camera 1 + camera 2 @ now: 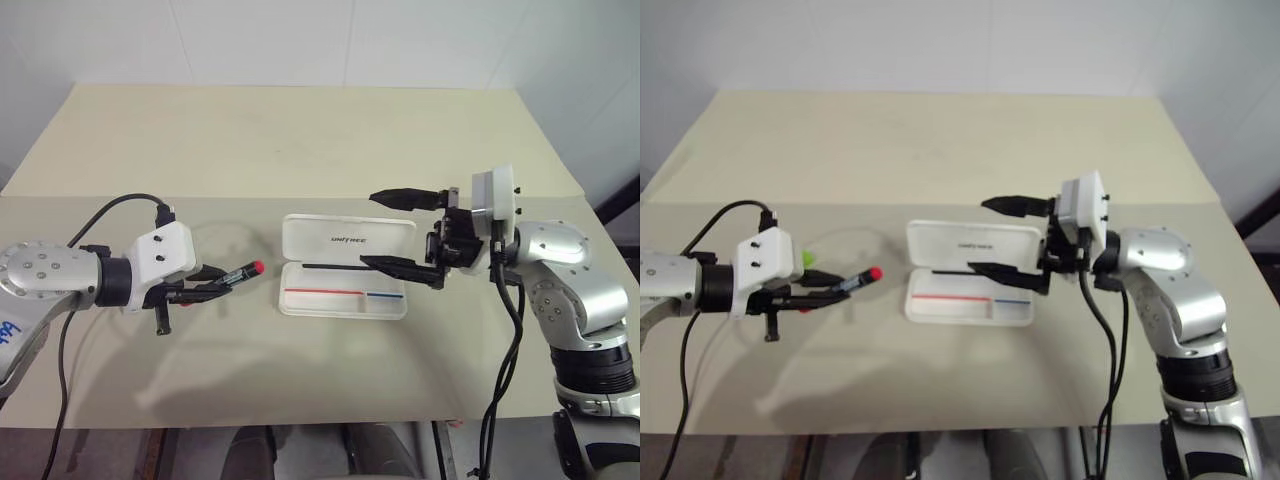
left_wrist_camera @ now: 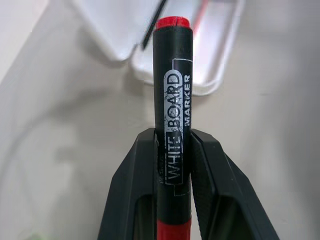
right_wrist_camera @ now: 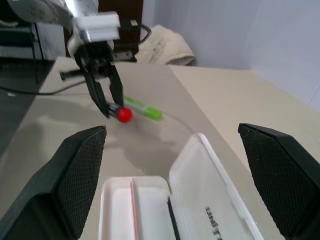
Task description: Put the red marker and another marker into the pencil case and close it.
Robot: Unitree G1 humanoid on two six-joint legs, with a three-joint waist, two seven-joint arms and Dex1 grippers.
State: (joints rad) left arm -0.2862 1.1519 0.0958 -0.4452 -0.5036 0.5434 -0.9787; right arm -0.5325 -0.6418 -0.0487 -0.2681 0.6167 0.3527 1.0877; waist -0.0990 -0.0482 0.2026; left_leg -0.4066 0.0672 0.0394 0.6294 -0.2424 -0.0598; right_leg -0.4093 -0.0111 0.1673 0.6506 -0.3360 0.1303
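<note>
The left end effector (image 1: 205,289) is clamped on the red marker (image 1: 240,274), holding it above the beige desk (image 1: 300,140) with the red end pointing toward the pencil case (image 1: 345,266). In the left wrist view the two black fingers (image 2: 135,190) squeeze the black barrel on both sides, at the lower part of the white lettering. The pencil case lies open near the desk's middle, lid back and flat, thin red and blue lines showing in its tray. The right end effector (image 1: 405,230) hovers level over the case's right side with its jaws spread wide and nothing between them. The green marker (image 3: 142,108) lies on the desk behind the left end effector, apart from the case.
</note>
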